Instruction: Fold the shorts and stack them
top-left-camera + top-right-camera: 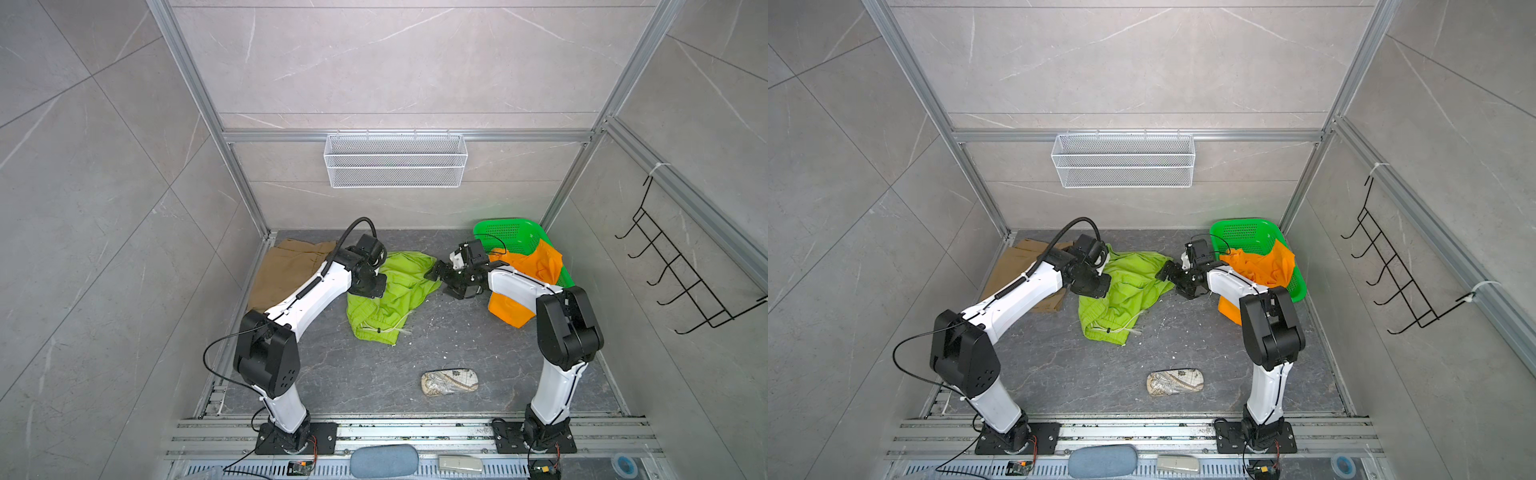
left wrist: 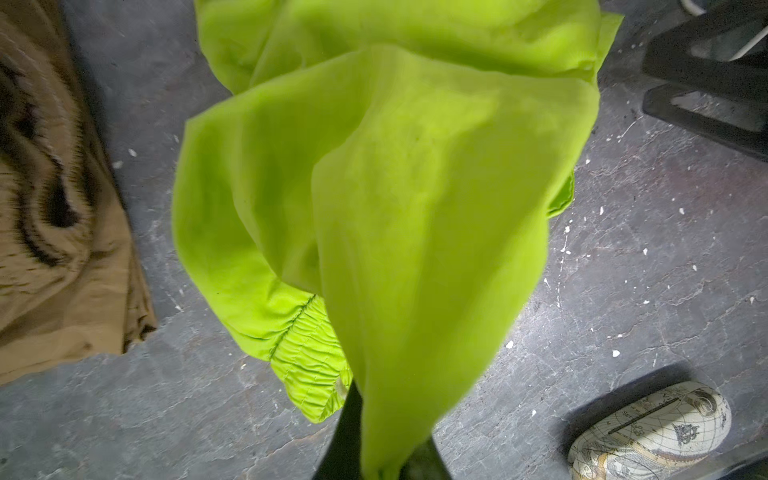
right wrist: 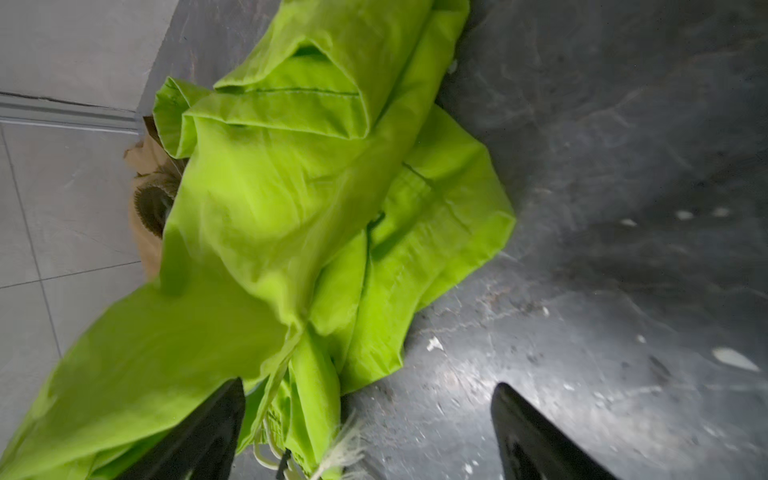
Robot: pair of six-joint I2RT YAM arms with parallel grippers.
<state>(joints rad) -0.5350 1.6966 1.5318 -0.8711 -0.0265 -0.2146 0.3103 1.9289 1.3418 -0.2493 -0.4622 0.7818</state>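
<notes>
Left gripper (image 2: 380,461) pinched the lime green shorts (image 1: 390,291); right gripper (image 3: 368,432) gaped wide.
The lime green shorts lay crumpled mid-table (image 1: 415,353), one fold clamped in the left gripper. The right gripper gripped nothing, at the cloth's edge. Tan shorts (image 1: 282,270) lay far left; orange shorts (image 1: 528,266) spilled from the green basket (image 1: 507,235).
</notes>
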